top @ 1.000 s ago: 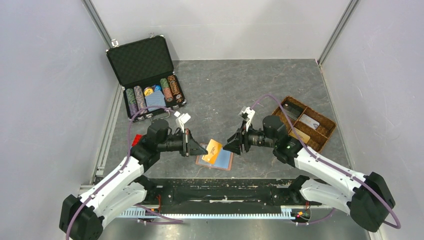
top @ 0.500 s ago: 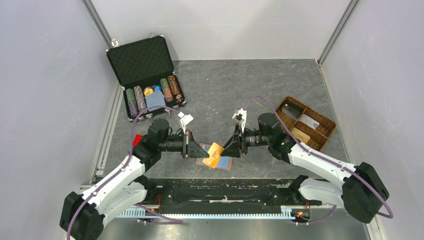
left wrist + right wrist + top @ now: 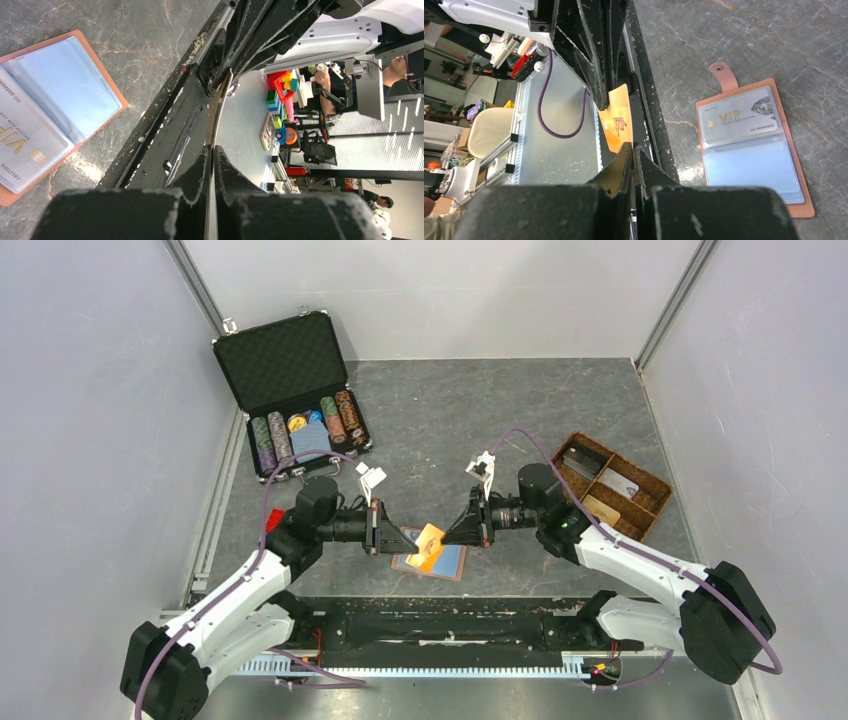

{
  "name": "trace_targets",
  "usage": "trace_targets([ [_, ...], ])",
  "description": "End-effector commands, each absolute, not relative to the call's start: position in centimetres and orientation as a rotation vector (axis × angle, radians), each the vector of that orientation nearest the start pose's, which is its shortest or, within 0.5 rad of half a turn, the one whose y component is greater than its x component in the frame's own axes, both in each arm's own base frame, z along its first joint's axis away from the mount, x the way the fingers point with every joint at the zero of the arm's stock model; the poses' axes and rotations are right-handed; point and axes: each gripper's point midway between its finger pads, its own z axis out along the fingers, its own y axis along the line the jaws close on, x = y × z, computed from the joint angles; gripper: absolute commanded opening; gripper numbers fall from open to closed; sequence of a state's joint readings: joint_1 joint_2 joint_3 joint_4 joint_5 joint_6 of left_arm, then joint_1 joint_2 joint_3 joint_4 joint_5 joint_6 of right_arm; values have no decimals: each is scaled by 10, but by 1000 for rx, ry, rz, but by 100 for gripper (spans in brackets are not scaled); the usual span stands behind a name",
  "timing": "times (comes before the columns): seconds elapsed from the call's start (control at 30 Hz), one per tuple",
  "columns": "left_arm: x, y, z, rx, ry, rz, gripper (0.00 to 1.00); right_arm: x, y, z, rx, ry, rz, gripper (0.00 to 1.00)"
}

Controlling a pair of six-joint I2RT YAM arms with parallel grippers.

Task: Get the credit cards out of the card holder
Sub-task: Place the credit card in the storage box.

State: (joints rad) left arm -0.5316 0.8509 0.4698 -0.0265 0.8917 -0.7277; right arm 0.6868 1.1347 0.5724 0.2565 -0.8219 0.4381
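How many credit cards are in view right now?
5. Orange card pinched between left gripper and right gripper over the card holder; silver VIP card sleeved in it; dark grey card, white card and tan card in the woven tray. Others may be hidden.

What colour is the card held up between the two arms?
The card is orange with VIP lettering; clearest in the right wrist view.

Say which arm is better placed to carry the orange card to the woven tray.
Right. The right pincer and left pincer both grip the orange card, and the woven tray lies on its side.
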Motion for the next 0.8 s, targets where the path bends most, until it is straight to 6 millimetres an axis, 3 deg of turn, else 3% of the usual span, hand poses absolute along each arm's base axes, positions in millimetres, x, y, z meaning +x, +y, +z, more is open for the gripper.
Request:
trace_targets([
  [0.0,124,-252,192,488,2151,-1630,18,163,308,208,-848,1778,1486,0],
  [0.1,132,-248,189,468,2171,-1545,39,173,301,209,-772,1787,1449,0],
  [0.23,144,-239,188,449,2194,-1385,75,192,283,205,-615,1819,1374,0],
  [0.33,156,-227,183,420,2232,-1227,87,215,258,196,-457,1865,1262,0],
  [0.43,164,-214,178,386,2259,-1094,99,241,221,183,-264,1909,1110,0],
  [0.6,171,-200,174,319,2261,-987,100,274,139,157,68,1967,768,0],
  [0.77,174,-195,176,294,2251,-944,100,282,47,138,392,1946,470,0],
])
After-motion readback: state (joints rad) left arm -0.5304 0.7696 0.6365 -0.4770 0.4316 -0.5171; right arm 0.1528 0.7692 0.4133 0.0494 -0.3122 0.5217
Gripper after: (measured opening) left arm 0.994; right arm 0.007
